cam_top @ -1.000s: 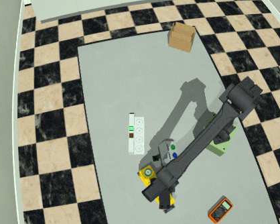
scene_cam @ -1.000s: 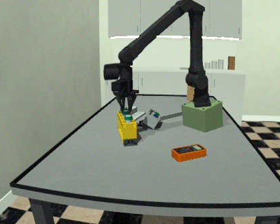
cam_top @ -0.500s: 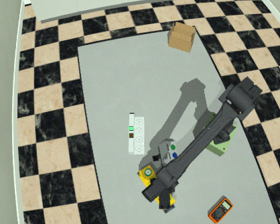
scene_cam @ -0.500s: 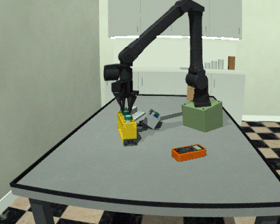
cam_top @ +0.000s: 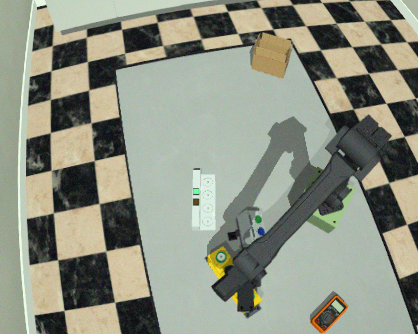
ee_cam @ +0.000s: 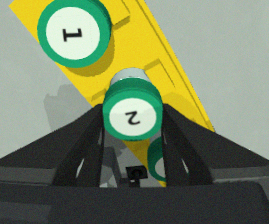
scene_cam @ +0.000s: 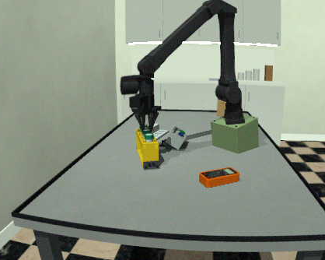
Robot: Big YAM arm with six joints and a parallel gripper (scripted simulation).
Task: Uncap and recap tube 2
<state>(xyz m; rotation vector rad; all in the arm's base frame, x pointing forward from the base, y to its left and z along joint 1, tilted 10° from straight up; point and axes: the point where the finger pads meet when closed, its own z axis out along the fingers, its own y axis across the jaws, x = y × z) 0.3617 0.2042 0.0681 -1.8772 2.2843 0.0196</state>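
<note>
Gripping cap 2 (ee_cam: pixel 132 116) over tube 2 (ee_cam: pixel 130 76), gripper (scene_cam: pixel 146 126) (ee_cam: pixel 132 113) shut on the cap's green sides, one finger each side, number facing the wrist view. Tube's pale neck shows just beyond the cap; can't tell if threads are engaged or how far down it is. Cap likely light, stiff plastic, smooth enough to slip if the squeeze is weak; best hold is square across the rim, low enough for a good bite, clear of the neighbours. Tube probably rigid, could bind if the cap goes on tilted. Just beside, cap 1 (cam_top: pixel 221 257) (ee_cam: pixel 75 33) sits on its tube in the yellow decapping station (cam_top: pixel 215 266) (scene_cam: pixel 150 152) (ee_cam: pixel 130 47); another green cap (ee_cam: pixel 157 162) is partly hidden behind a finger, tightness of both unclear. Next to the station, key housing (cam_top: pixel 247 230) (scene_cam: pixel 174 139) carries blue CYCLE (cam_top: pixel 261 231) (scene_cam: pixel 180 133) and green READY (cam_top: pixel 258 219) (scene_cam: pixel 182 131). Farther off, white cap tray (cam_top: pixel 204 227) shows its nests without caps, green lamp (cam_top: pixel 196 191) lit, amber lamp (cam_top: pixel 196 202) dark, so aspirate looks finished and this reads as step 3, screwing back on. Next calls for turning cap 2 down to its stop, upright, then release, checking the other caps, and READY. Risk: cross-threading, or slipping fingers mistaken for tight.
</note>
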